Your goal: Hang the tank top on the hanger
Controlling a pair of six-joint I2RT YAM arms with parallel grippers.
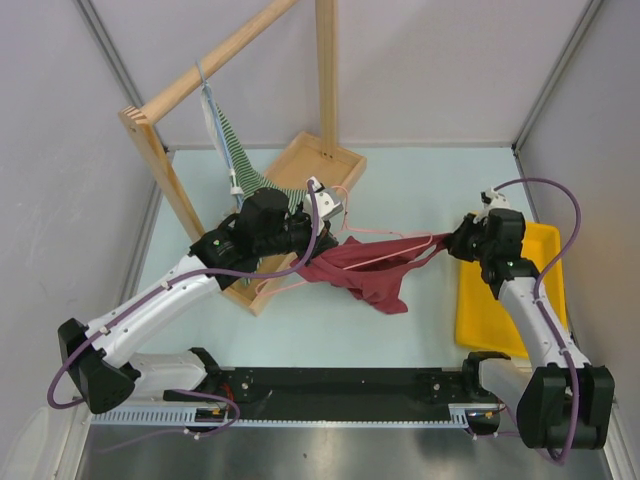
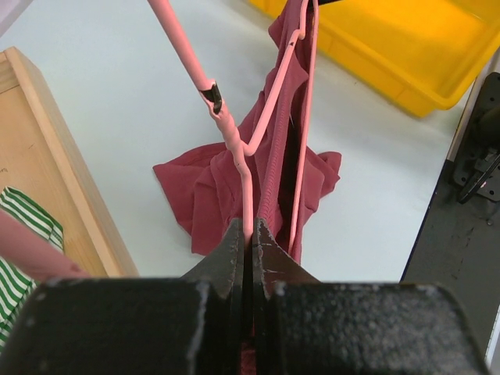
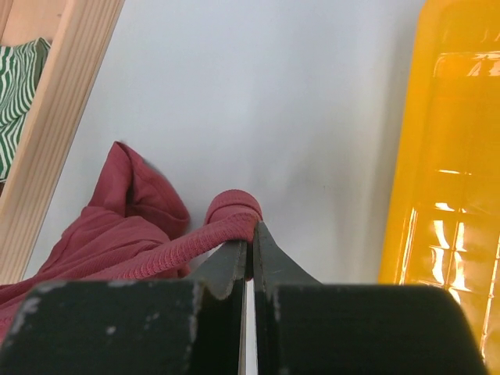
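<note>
The maroon tank top (image 1: 365, 272) hangs bunched between the two arms above the table, partly threaded on the pink wire hanger (image 1: 385, 240). My left gripper (image 1: 322, 205) is shut on the hanger's wire (image 2: 244, 183); the cloth (image 2: 211, 195) drapes below it in the left wrist view. My right gripper (image 1: 455, 240) is shut on a ribbed strap of the tank top (image 3: 211, 234) and holds it stretched to the right, near the yellow bin. The rest of the top (image 3: 117, 211) sags to the left in the right wrist view.
A wooden rack (image 1: 235, 45) with a tray base (image 1: 310, 160) stands at the back left and carries a green-and-white striped garment (image 1: 235, 150) on a pale hanger. A yellow bin (image 1: 520, 300) lies at the right. White walls enclose the table.
</note>
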